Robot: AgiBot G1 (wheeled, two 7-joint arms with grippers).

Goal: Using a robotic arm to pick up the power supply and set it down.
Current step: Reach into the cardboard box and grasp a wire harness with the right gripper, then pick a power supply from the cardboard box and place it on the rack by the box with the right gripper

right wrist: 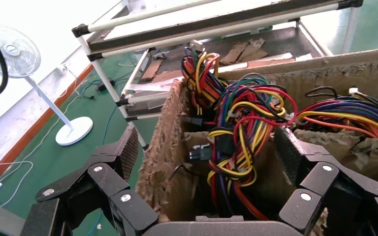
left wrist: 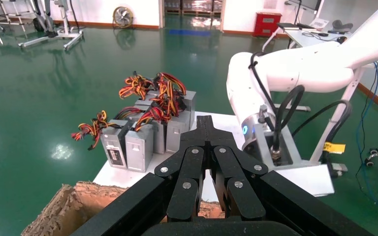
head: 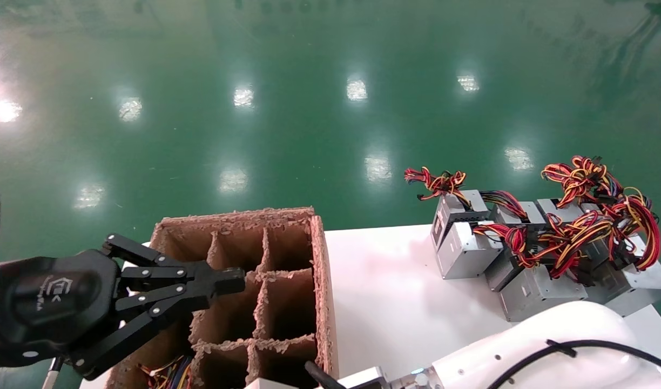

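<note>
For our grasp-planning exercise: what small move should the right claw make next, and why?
Probably shift sideways before lowering: the open right claw straddles the box wall, one finger outside it, with the wires between. The left claw hovers shut nearby.

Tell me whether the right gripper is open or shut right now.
Open. In the right wrist view the right gripper has its fingers spread wide, straddling the cardboard box wall and a wire bundle.

We see the left gripper (head: 230,289), fingers closed together, hovering over the divided cardboard box (head: 319,281) on the white table (head: 384,302); grey supplies (head: 465,248) with red-yellow wires (head: 573,237) cluster at right, and our white right arm (head: 535,346) crosses the near edge
</note>
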